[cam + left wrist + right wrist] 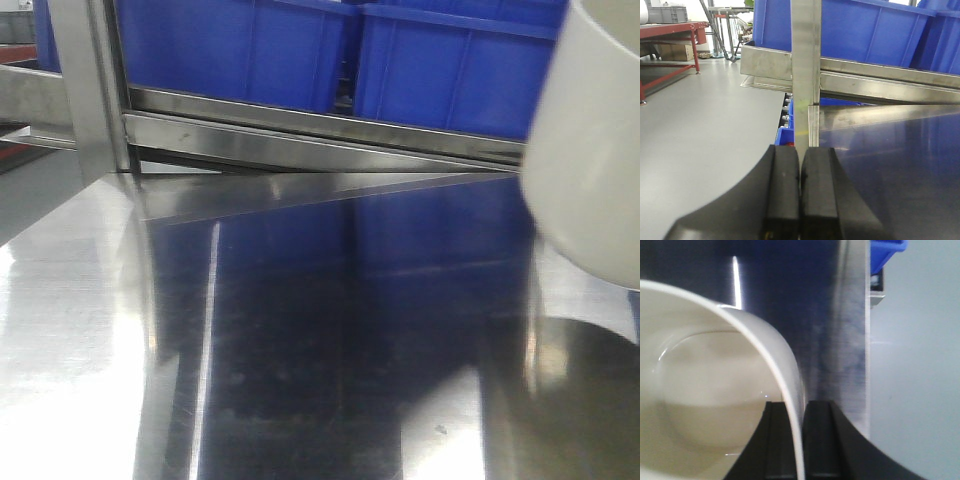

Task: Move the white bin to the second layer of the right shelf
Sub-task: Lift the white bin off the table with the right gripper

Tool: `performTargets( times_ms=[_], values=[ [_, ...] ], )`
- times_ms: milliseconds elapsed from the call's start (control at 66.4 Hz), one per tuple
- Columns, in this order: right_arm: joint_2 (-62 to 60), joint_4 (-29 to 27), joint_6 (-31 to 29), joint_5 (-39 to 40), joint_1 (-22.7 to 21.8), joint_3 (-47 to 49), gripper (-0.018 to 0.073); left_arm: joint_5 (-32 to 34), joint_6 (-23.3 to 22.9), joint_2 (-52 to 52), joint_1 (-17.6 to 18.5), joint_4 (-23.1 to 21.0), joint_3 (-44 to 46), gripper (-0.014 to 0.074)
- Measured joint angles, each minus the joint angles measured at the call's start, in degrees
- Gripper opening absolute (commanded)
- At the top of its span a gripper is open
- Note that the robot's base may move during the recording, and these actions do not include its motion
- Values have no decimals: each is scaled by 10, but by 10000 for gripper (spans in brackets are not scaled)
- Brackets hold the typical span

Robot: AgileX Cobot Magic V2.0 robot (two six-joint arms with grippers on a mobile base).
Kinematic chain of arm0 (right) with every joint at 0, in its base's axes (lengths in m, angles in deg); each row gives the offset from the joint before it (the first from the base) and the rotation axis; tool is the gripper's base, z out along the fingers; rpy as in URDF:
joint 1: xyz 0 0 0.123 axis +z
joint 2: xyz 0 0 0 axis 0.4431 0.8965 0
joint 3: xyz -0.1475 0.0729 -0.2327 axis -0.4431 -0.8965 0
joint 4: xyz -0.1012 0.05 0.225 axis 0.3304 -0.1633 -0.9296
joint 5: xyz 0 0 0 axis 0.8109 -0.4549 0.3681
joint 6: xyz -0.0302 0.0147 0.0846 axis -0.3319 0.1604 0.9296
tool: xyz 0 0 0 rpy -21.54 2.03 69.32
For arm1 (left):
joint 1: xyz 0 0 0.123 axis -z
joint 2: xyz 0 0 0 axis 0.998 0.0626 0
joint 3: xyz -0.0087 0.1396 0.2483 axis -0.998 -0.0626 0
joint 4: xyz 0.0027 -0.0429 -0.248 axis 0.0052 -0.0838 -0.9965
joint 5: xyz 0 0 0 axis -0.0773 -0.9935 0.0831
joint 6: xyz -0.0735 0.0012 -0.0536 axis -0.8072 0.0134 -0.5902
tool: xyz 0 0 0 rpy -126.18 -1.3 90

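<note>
Bin point(590, 140) is showing at the right edge of the front view, over the steel table point(300, 350), with a dark shadow lying on the table under it. It is probably hanging just clear of the surface, though its blurred edge is making contact hard to judge. Right end effector point(801, 440) is grasping the bin's wall at the rim, one finger point(772, 440) sitting inside the tub and the other outside, the thin white wall running down between them. Left end effector point(800, 190) is clenched on nothing, its two pads pressing together, and is pointing at a steel post point(806, 60) of the rack at the table's left corner. Behind the table, blue crates point(240, 50) are sitting on a rack level with a steel front bar point(320, 135). Grey floor point(700, 125) is stretching away to the left.
</note>
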Motion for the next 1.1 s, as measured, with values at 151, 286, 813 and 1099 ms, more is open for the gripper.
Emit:
performTargets(
  times_ms=[151,286,813,1099],
  values=[
    [-71,-10,-61,29,-32,-54,109,0,0,0,0,0,0,85],
    [-117,-14,-78,39,-35,-85,109,0,0,0,0,0,0,85],
    [-292,34,-40,35,-35,-130,109,0,0,0,0,0,0,85],
    [-308,35,-18,32,-35,-158,109,0,0,0,0,0,0,85]
  ],
)
